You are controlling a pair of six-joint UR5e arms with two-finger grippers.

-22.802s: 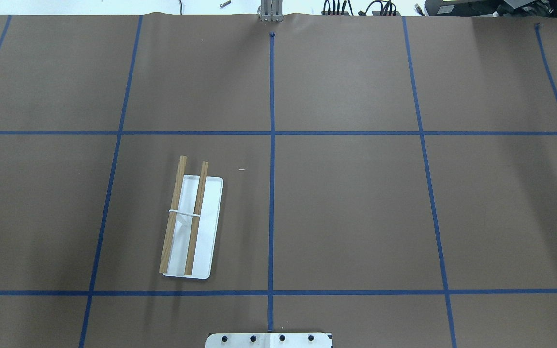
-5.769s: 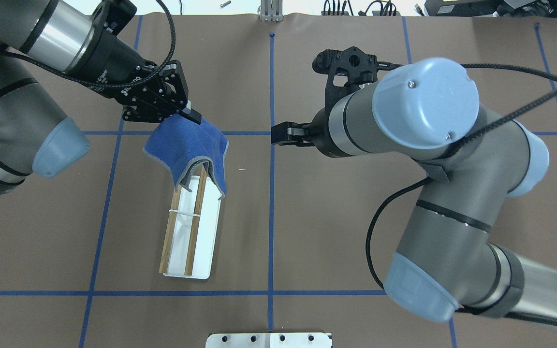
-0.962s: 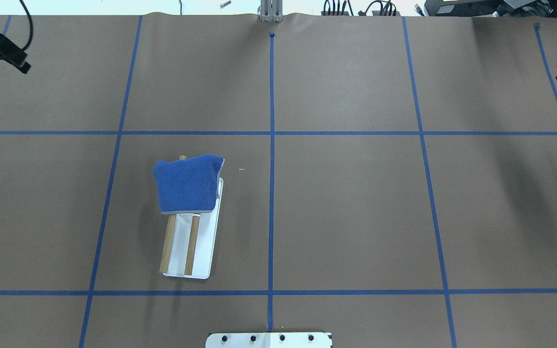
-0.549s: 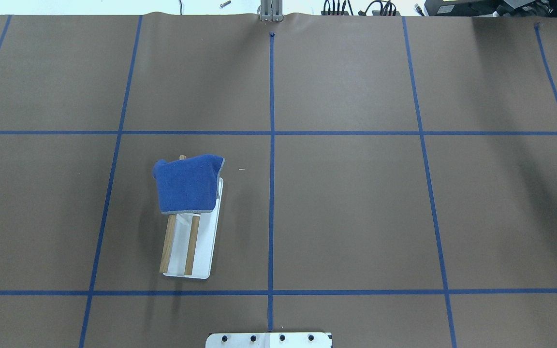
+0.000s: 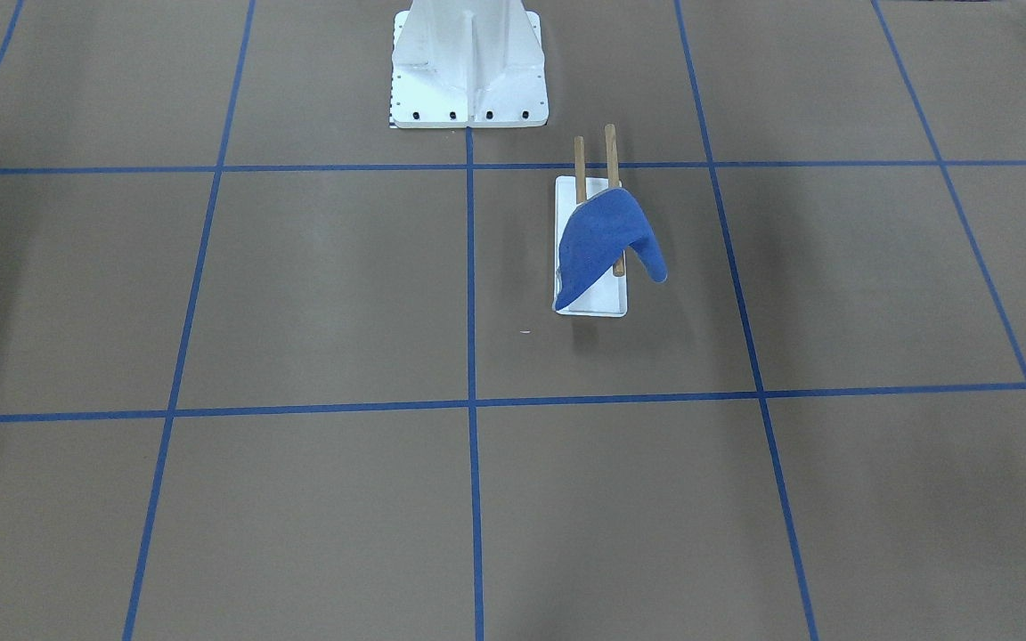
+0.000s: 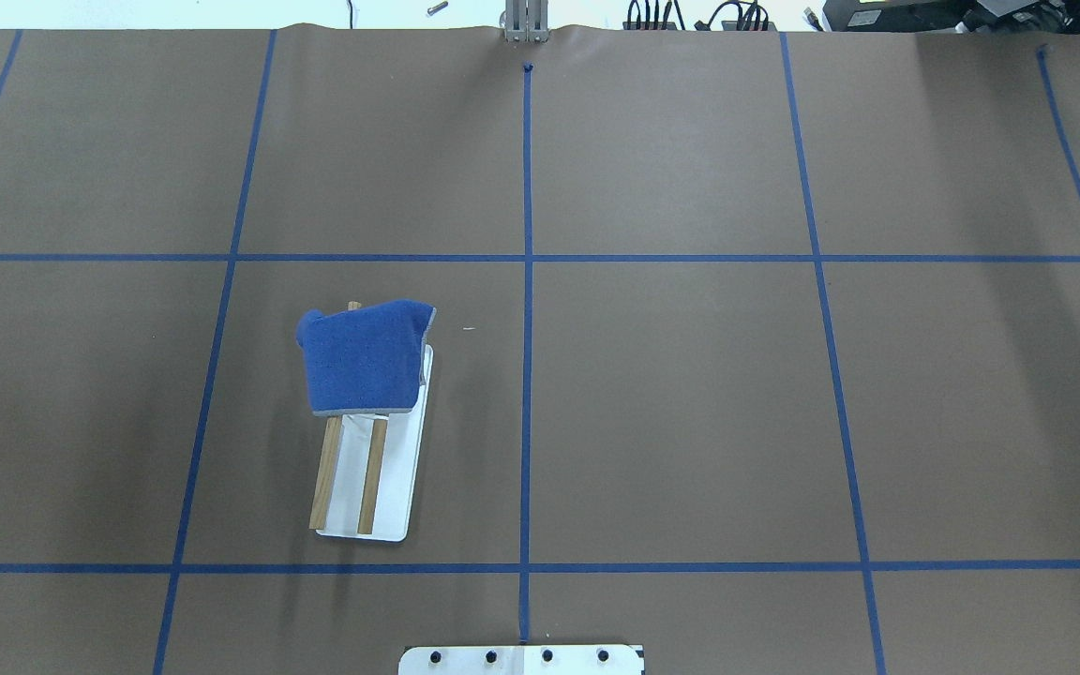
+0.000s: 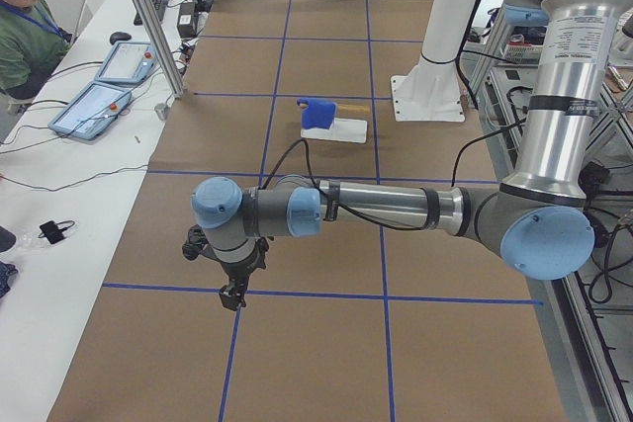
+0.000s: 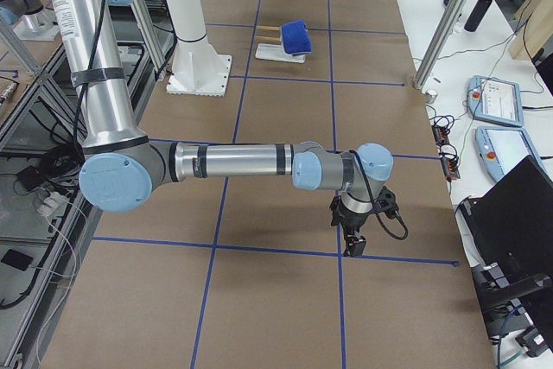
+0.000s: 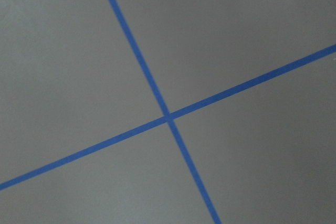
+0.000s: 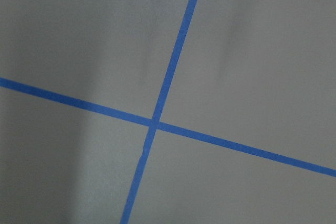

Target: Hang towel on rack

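Observation:
The blue towel [image 6: 362,361] lies draped over the far ends of the rack's two wooden dowels [image 6: 324,469]; the rack's white base plate [image 6: 399,478] sits left of the table's middle line. The towel also shows in the front-facing view [image 5: 598,240], one corner hanging off the side. Both grippers are outside the overhead view. My left gripper [image 7: 234,294] hangs well above the table's left end, far from the rack. My right gripper [image 8: 354,244] hangs over the right end. I cannot tell whether either is open or shut. Both wrist views show only tape crossings.
The brown table is marked with a grid of blue tape [image 6: 527,258]. The white bolted pedestal [image 5: 468,62] stands at the robot's side. A person [image 7: 20,27] sits beside tablets [image 7: 94,111] on the white bench past the table's far edge.
The last parts of both arms, seen at the left and right edges of the overhead view, have moved out of it. The towel and rack have not moved.

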